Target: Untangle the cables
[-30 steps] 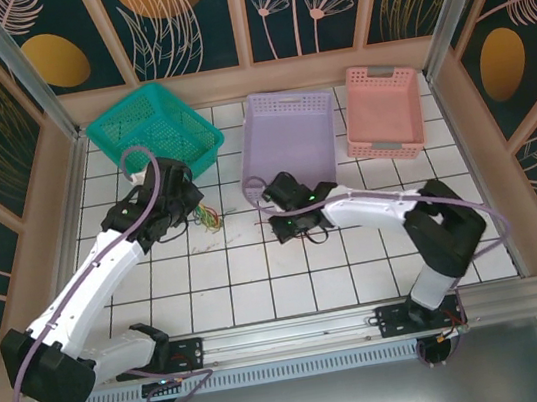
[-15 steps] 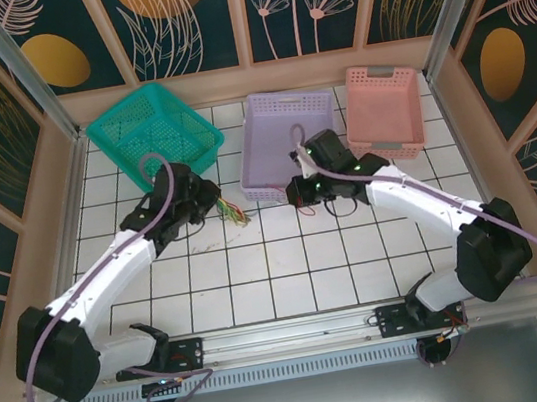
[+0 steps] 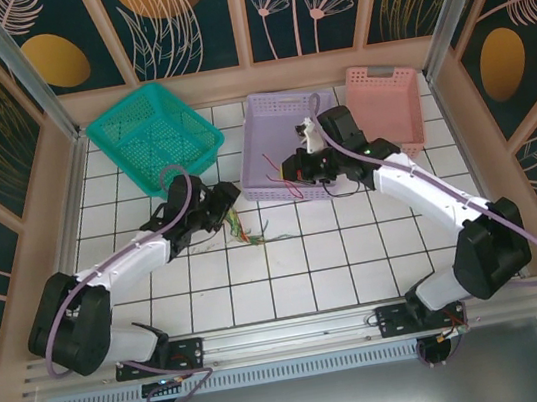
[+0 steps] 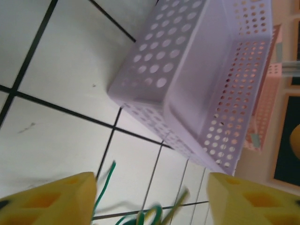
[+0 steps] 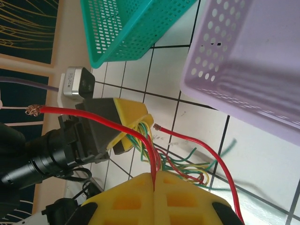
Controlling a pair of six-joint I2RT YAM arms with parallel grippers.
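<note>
Right arm has swung up over the purple basket (image 3: 285,107). The right gripper (image 5: 153,182) is clamped on the red cable (image 5: 152,161). The left gripper (image 4: 150,199) just went from closed to wide open, and the remaining cables (image 3: 250,232) lie on the white tile beside it. Looks like the red strand is freed; the rest is unsorted.

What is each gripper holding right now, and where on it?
Right gripper: shut on a red cable, pinched partway in from its bare copper end. Left gripper: jaws apart, holding nothing.
</note>
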